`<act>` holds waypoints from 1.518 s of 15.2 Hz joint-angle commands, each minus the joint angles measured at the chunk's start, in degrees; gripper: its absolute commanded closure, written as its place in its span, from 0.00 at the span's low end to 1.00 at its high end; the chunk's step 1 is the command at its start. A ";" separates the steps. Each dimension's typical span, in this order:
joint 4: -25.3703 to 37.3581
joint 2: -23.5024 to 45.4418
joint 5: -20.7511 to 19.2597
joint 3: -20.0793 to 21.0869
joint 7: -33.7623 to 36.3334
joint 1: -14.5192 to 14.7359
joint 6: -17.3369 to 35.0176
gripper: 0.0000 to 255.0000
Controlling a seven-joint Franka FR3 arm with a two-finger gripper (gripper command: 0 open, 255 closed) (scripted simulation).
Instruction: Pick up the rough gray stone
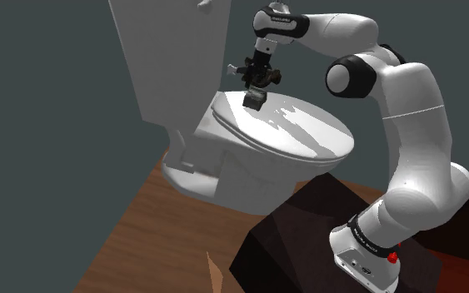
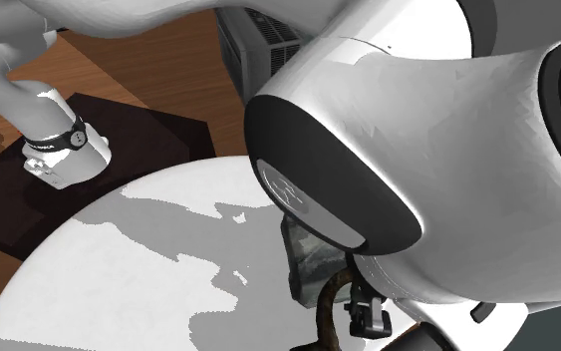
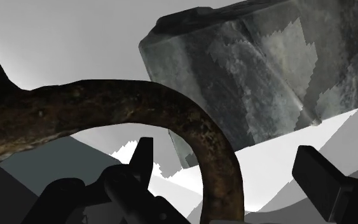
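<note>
Wide-open gripper (image 3: 226,149) holds nothing. The stone (image 3: 247,83) sits on the toilet lid (image 1: 307,137), at the lid's tank end, just past the fingertips. Risk: the brown curved bar (image 3: 171,95) crossing between the fingers gets pinched instead, or a nudged stone skids off the lid.

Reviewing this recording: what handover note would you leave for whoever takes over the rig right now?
Gripper: open, holding nothing, low over the back of the white toilet lid.
Gray stone: on the lid just ahead of the fingertips, not gripped. A rusty brown curved piece crosses the wrist view in front of it.
Done: gripper is at the stone.
Left: bring the fingers around the stone, close, lift.
</note>
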 commanded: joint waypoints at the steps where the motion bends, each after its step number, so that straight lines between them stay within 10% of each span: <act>1: -0.93 0.14 0.06 0.01 -0.21 0.08 1.08 0.00; 2: -0.89 0.16 0.06 0.01 -0.21 0.07 1.06 0.00; 3: -0.92 0.13 0.06 0.02 -0.17 0.11 1.07 1.00; 23: 9.09 1.01 -0.17 0.16 1.55 -0.90 -7.83 1.00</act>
